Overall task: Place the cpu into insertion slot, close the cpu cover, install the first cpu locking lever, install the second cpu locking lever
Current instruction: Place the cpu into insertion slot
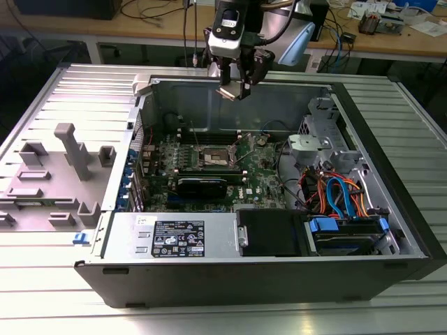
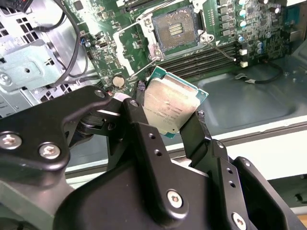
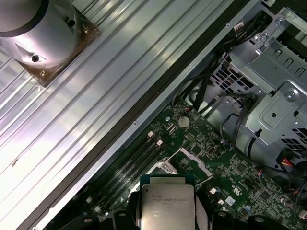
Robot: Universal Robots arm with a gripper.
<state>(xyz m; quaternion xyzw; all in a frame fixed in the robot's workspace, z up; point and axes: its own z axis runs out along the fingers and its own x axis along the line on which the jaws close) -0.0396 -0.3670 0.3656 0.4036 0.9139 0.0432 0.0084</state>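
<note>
The arm's black gripper (image 1: 235, 88) hangs over the far wall of the open dark grey computer case (image 1: 244, 283), which lies on its side on the ribbed metal table (image 1: 42, 293). Its jaws are clamped on the small flat square cpu (image 2: 173, 103) with the silver-grey metal top and green edging, one black finger (image 2: 139, 124) against one edge and the other pressing the opposite edge. The chip sits tilted between them, top face towards the second wrist camera (in the first wrist view it shows as a pale square (image 3: 167, 206)).

The cpu is in the air, well apart from the square insertion slot (image 2: 175, 29) with a dark centre and silvery metal rim, which lies uncovered and empty on the green motherboard (image 2: 115, 52). In the exterior view that slot (image 1: 215, 159) sits near the middle of the board, below the gripper.

Long narrow black memory slots (image 2: 201, 60) run just beside the socket, and a round silver coin battery (image 2: 118, 81) lies near its corner. A black rectangular card (image 1: 202, 185) stands on the board on the near side of the socket. Orange and blue cables (image 1: 339, 195) bunch at the exterior view's right. A grey plastic fixture (image 1: 73, 150) stands on the table at the exterior view's left.
</note>
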